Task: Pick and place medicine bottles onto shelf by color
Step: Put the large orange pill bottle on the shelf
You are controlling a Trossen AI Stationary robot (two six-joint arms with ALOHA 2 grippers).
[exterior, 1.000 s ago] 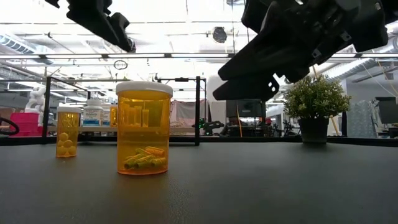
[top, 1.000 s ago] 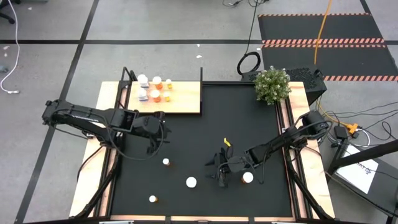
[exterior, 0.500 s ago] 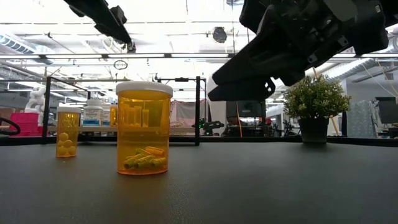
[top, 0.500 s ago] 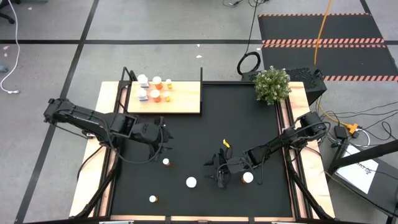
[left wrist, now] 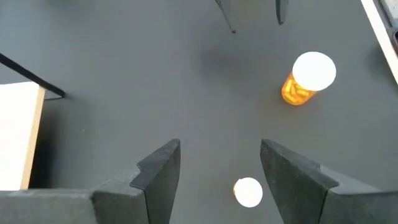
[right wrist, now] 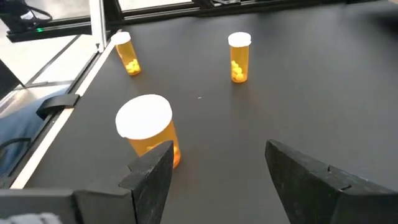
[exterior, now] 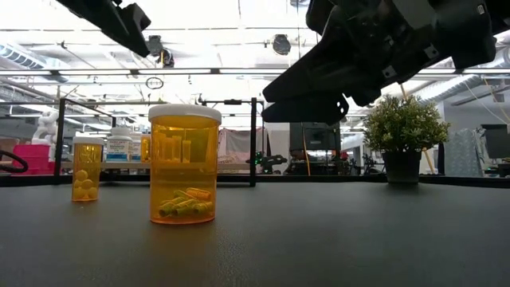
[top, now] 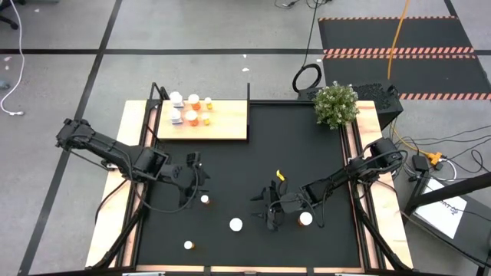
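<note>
Meanwhile, both sets of jaws gape empty over the worktop (top: 230,153): left gripper (top: 186,184) above a small bottle (top: 205,199), right gripper (top: 265,212) beside a large one (top: 235,225). Several bottles already stand on the shelf (top: 230,123). An off-centre descent could topple either.

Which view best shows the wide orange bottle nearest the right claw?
The low view: the wide orange bottle stands side-on, pills visible. The right wrist view shows cap and body beside a finger; the high view only its cap; the left wrist view shows it farther off.
</note>
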